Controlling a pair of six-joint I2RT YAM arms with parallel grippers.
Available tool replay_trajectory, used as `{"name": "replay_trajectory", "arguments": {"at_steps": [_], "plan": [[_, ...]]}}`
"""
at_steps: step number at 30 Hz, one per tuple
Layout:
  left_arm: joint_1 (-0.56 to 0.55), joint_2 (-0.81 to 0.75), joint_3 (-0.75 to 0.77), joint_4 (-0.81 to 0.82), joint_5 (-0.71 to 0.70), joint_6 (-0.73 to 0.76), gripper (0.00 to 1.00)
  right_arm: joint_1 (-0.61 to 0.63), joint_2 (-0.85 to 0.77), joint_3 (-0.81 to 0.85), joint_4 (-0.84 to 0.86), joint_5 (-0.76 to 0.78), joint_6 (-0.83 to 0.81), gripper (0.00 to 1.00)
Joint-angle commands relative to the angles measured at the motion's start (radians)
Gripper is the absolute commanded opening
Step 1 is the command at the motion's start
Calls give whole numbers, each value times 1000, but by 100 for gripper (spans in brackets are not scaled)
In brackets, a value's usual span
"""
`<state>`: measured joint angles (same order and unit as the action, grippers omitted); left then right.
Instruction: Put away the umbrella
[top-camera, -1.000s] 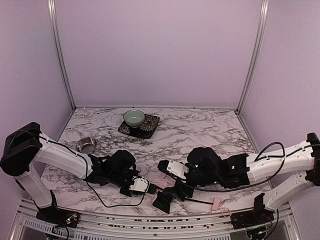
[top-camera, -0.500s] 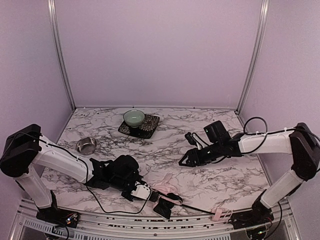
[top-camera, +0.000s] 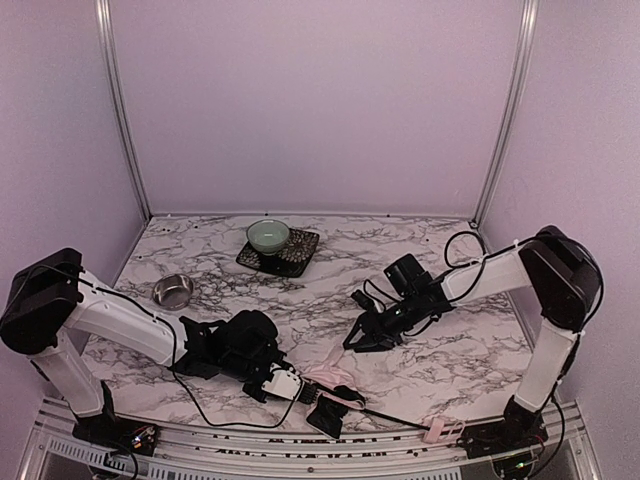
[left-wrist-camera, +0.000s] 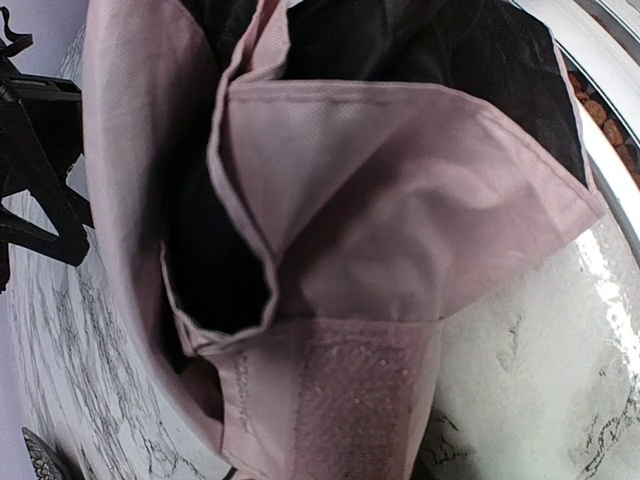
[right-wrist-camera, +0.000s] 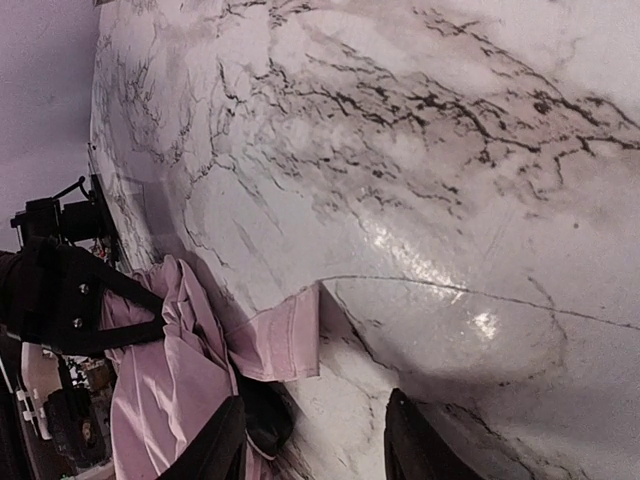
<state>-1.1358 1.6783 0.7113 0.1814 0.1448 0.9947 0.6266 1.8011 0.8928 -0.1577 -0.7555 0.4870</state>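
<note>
The umbrella (top-camera: 325, 380) lies lower centre, long axis running lower right, against the left tool (top-camera: 290, 385), whose grip I cannot tell; the spread right tool (top-camera: 352, 343) is closing at its pink strap, upper right.

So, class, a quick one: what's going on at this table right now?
Two robot arms are working on a compact pale pink folding umbrella lying at the near edge of the marble-patterned table. The left end effector appears to grip its bunched fabric, which fills the left wrist view. The right end effector hovers open and empty low over the table, at the umbrella's pink strap end. It is not yet put away.
</note>
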Motion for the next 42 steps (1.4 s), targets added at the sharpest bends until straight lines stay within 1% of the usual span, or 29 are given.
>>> {"name": "replay_trajectory", "arguments": {"at_steps": [1, 5, 7, 10, 15, 17, 23, 25, 27, 29, 32, 36, 39, 42], "plan": [[-20, 55, -37, -194, 15, 32, 0, 13, 35, 2, 45, -71, 66, 45], [-27, 54, -39, -196, 15, 32, 0, 37, 94, 27, 85, -87, 73, 44], [-30, 52, -38, -197, 17, 30, 0, 42, 113, 32, 123, -107, 95, 41], [-30, 50, -39, -198, 14, 30, 0, 44, 124, 34, 139, -119, 111, 30], [-30, 46, -41, -197, 15, 31, 0, 44, 131, 22, 183, -139, 145, 6], [-31, 47, -44, -197, 10, 30, 0, 43, 131, 16, 203, -166, 161, 0], [-30, 53, -37, -204, 28, 25, 0, 22, 70, 27, 267, -163, 157, 0], [-30, 50, -29, -215, 48, 11, 0, -1, 54, 64, 271, -109, 120, 0], [-30, 49, -14, -245, 78, -4, 0, -11, 53, 133, 239, -25, 54, 0], [-30, 45, 1, -273, 109, -18, 0, -13, 64, 179, 234, 17, 10, 0], [-30, 51, 17, -317, 142, -33, 0, -25, 86, 212, 271, 67, -5, 0], [-30, 80, 88, -395, 182, -56, 0, -57, 96, 235, 327, 110, -8, 0], [-25, 100, 117, -429, 212, -127, 0, -84, 69, 265, 312, 160, -48, 0], [17, 162, 205, -512, 259, -273, 0, -85, 31, 266, 337, 163, -80, 0]]}}
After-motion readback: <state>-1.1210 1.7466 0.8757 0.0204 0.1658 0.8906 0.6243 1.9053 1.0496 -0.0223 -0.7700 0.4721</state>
